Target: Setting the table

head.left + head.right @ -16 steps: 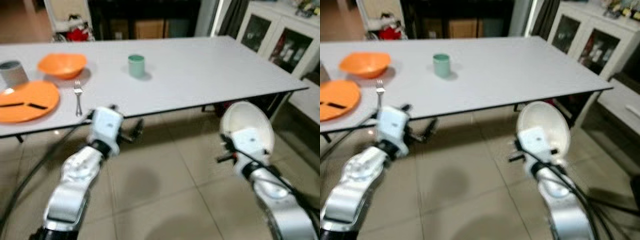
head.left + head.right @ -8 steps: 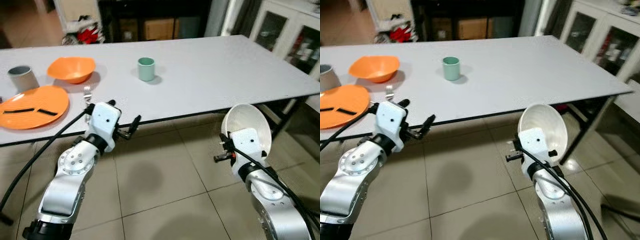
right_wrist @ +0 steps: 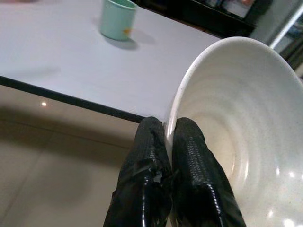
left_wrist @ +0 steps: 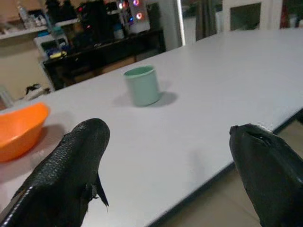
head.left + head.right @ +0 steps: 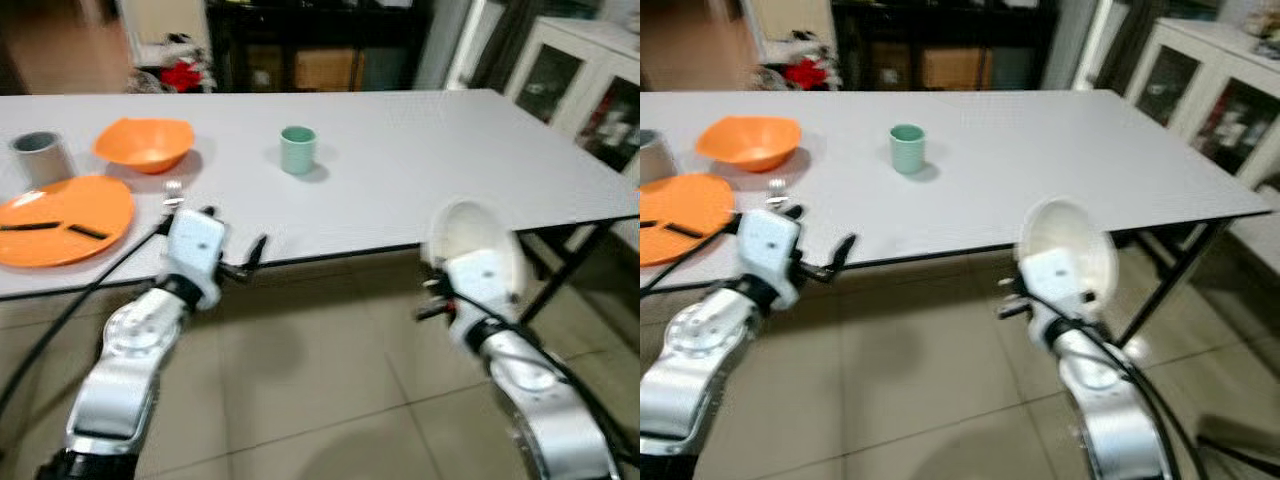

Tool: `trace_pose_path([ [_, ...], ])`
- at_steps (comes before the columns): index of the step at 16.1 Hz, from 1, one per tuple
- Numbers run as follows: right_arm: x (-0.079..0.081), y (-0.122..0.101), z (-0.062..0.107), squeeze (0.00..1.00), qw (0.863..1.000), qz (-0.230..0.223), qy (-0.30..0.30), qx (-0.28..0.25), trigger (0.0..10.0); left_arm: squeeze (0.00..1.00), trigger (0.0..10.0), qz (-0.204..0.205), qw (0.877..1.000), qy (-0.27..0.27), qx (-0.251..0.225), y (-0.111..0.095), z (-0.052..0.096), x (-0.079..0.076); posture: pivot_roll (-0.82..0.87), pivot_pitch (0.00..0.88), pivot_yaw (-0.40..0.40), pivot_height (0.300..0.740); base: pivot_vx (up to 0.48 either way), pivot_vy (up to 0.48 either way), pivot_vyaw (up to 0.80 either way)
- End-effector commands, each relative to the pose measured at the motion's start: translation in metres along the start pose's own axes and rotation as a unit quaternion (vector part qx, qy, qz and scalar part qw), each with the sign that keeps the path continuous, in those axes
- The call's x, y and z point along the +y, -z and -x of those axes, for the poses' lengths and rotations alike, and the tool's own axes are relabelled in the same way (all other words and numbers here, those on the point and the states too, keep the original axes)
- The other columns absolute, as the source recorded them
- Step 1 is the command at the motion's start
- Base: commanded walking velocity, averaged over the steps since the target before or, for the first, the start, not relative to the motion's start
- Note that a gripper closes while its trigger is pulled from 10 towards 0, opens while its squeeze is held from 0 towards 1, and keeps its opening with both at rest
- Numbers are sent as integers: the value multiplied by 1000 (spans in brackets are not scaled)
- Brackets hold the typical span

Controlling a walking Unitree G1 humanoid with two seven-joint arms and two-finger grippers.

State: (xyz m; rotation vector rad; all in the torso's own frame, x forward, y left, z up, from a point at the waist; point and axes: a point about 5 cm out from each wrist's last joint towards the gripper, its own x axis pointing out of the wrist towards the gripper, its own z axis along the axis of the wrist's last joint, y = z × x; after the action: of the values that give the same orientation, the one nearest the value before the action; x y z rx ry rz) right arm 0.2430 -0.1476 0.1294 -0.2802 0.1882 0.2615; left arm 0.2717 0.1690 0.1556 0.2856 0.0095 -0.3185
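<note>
A long white worktop [image 5: 420, 160] on black legs stands on a beige tiled floor [image 5: 300, 380], with a white glass-door cabinet [image 5: 590, 90] beyond its right corner and dark shelving [image 5: 320, 45] behind.

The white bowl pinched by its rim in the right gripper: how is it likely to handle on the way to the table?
The white bowl looks rigid and glazed, so probably slippery and breakable if dropped. The right gripper clamps only its thin rim, one finger inside and one outside, with the bowl on edge, so it may pivot or slip in the grip. Set down on the table, its round shape could rock.
</note>
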Motion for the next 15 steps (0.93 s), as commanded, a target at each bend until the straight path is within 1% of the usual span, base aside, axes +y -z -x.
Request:
trace_pose_path([
  [1,-13,-6,1,0,1000,16,21,-14,10000,0,10000,4,1000,12,-6,-2,-3,-7,20,0,-50,740,296,0,0],
  [4,-15,-8,1,0,999,23,17,-17,10000,0,10000,6,1000,15,-7,-2,-3,-9,13,0,-50,740,296,0,0],
  [8,-12,-6,2,0,1000,18,15,-15,10000,0,10000,2,1000,24,-8,-2,-3,-13,11,0,-48,740,299,0,0],
  [11,-13,-5,4,0,1000,18,13,-14,10000,0,10000,3,1000,24,-8,0,-4,-15,7,0,-56,740,300,0,-704],
  [15,-14,-6,6,0,1000,26,10,-15,10000,0,10000,7,1000,22,-4,2,1,-17,6,0,-70,740,297,0,0],
])
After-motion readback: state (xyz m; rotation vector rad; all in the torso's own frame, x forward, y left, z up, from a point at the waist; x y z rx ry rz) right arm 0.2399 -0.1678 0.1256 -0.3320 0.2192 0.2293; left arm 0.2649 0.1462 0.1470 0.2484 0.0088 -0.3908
